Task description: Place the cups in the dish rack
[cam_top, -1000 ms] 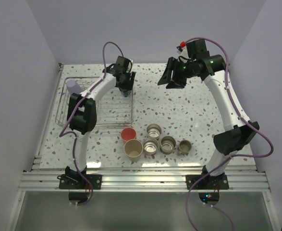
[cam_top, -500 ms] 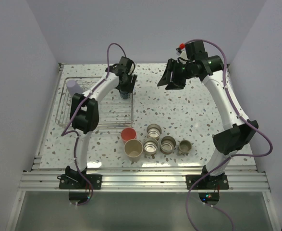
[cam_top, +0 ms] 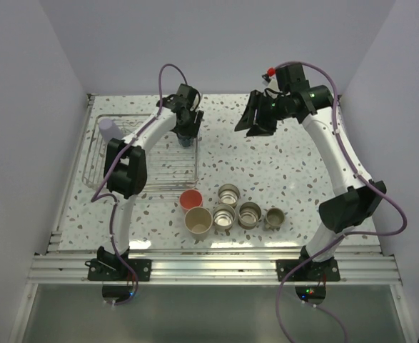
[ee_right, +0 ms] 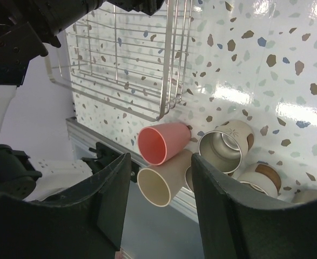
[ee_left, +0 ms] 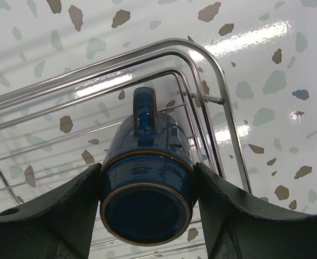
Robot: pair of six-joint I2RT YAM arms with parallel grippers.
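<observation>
Mug [ee_left: 146,186], dark blue, is pinched by the left gripper [ee_left: 147,216] over the rack's [ee_left: 226,116] far right corner. A lavender cup [cam_top: 110,128] sits in the rack's far left corner. Six cups [cam_top: 224,216] cluster on the tabletop [cam_top: 280,164] off its near right corner. The right gripper [ee_right: 163,199] hangs spread, right of the rack.

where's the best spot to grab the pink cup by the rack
Likely its rim, from above: the pink cup stands upright, mouth open, with the beige cup crowding its near side. One finger inside, one on its left wall.
</observation>
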